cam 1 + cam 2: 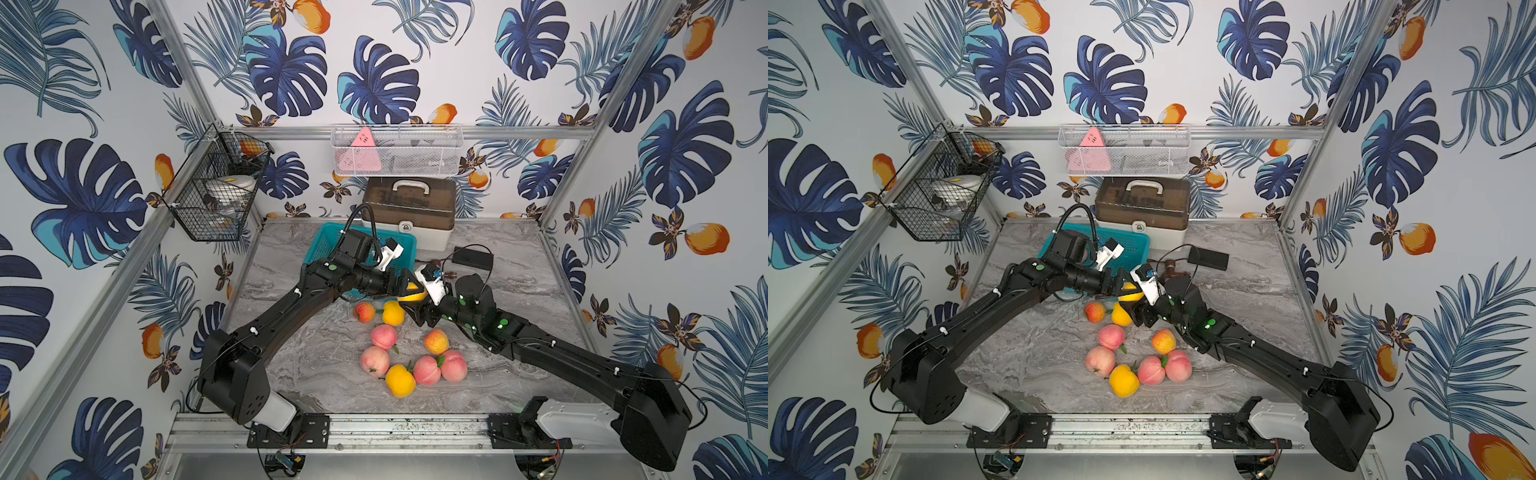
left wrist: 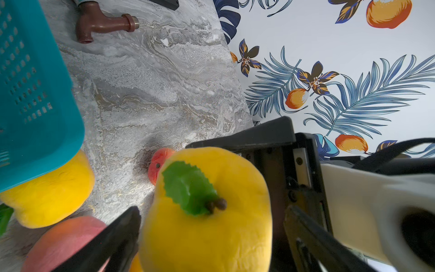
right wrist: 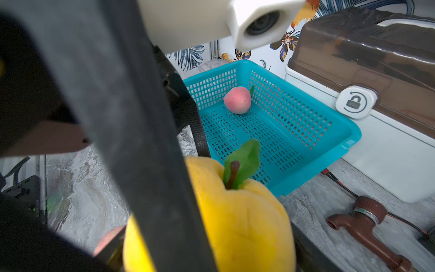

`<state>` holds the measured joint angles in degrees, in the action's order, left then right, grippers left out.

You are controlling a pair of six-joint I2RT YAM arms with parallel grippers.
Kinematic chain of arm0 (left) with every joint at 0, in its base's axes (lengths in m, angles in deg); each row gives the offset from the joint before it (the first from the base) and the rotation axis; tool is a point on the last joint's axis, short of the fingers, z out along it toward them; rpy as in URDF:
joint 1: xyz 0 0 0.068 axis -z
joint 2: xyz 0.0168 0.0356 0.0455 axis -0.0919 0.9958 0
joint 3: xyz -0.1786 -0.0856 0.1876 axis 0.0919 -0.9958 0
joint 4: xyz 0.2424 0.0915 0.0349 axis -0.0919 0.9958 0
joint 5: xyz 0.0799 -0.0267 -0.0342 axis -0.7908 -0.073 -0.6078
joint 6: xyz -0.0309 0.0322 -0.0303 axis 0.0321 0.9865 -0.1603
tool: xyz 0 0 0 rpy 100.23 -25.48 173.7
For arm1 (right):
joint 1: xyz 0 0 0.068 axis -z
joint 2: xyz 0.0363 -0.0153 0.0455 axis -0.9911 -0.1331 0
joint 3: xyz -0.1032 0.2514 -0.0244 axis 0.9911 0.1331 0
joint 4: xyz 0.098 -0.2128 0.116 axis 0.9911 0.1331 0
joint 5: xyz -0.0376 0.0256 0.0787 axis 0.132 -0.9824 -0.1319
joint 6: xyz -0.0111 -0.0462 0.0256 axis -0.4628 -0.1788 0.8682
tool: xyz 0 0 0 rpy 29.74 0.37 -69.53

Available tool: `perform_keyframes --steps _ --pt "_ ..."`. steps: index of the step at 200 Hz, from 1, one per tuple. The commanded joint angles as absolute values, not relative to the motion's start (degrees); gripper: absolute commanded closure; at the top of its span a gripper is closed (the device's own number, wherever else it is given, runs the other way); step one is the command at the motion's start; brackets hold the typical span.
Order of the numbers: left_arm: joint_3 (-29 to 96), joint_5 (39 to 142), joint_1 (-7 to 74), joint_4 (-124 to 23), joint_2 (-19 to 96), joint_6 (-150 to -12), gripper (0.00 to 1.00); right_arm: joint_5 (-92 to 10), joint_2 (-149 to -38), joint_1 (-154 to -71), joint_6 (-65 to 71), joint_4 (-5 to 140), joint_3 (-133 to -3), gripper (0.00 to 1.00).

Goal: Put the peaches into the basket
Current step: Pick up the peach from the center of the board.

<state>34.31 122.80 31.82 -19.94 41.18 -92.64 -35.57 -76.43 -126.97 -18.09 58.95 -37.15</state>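
- While the right claw [image 3: 226, 249] pinches the yellow peach [image 1: 413, 294] off the desk [image 1: 316, 353], the left claw [image 2: 211, 212] stands spread wide around the same fruit. One black finger [image 2: 117, 233] sits on each side, neither seen pressing.
- Reads as a hand-over in the air, right to left; a judgement only.
- Teal basket [image 3: 348, 141] is just beside the held fruit, on the left arm's side. One pink peach [image 3: 237, 100] already lies in its far corner.
- Eight peaches [image 1: 384, 336] remain loose on the desk, between the two arms.
- To do it well:
  - Close the left claw across the widest part of the fruit, clear of the green leaf [image 2: 188, 188] and stem.
  - Keep the right claw's pinch until the left one is plainly seated, then spread the right and back it straight out.
  - The two claws' fingers crowd closely here, so close slowly to avoid catching each other.
  - The fruit looks soft, so a moderate squeeze should do.
- After that, lift over the flared rim and let go low over the lattice floor, away from the pink one.
- A brown tap [image 3: 362, 219] lies near the basket's corner; keep the right arm's retreat clear of it.
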Motion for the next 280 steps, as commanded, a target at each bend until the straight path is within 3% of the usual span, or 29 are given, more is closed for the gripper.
perform_keyframes --steps 1,107,149,179,253,280 --pt "34.2 124.2 32.0 -21.9 40.9 -93.3 0.02 -36.3 -77.1 -127.0 -16.2 55.5 -37.6 0.23" --pt "32.1 125.3 32.1 -23.4 41.1 -94.2 0.17 -36.8 -78.0 -127.1 -16.2 55.7 -38.6 0.23" --pt "32.6 125.0 31.9 -23.2 41.7 -94.7 0.32 -37.4 -79.2 -127.1 -15.5 55.6 -39.4 0.23" --pt "33.7 123.2 31.7 -21.3 42.1 -93.7 0.32 -36.4 -79.7 -127.1 -15.6 56.5 -39.8 0.22" --pt "39.4 116.5 27.3 -13.8 44.6 -89.8 0.35 -32.6 -77.9 -126.8 -14.7 59.8 -39.6 0.01" --pt "43.5 109.1 26.3 -8.9 46.1 -86.2 0.35 -31.1 -76.7 -126.7 -14.6 62.7 -40.3 0.00"
